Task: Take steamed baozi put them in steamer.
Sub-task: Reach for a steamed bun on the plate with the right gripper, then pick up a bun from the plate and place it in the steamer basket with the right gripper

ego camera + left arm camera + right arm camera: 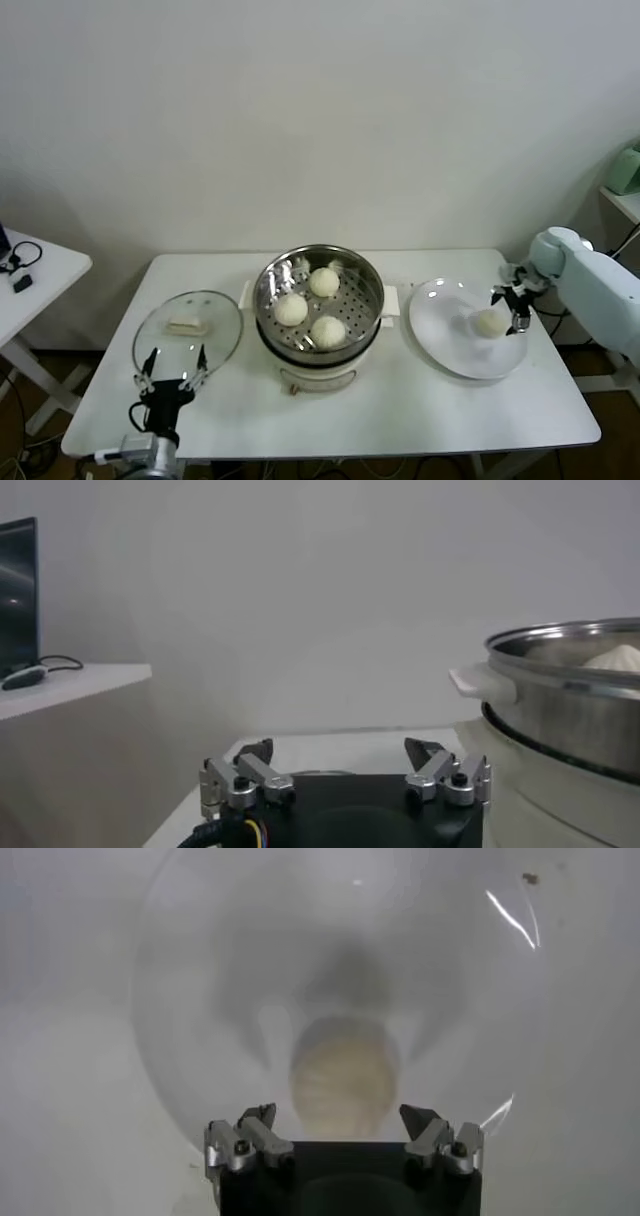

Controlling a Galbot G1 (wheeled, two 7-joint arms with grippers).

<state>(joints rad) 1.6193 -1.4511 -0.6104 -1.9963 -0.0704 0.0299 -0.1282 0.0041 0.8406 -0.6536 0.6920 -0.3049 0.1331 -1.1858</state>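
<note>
Right gripper (508, 308), fingers spread, apparently straddles the round cream-white bun (490, 323) on the flat white plate (447, 345); left gripper (173, 368) idles spread.

Head cam looks down over table (400, 410); wrist cams sit low, close; left shares steamer (570, 695).

Setting: a plain indoor test room, staged as a kitchen. White desk (400, 420) stood against a bare wall (320, 100); a side table (40, 275) carried cables; cookware was laid out.
</note>
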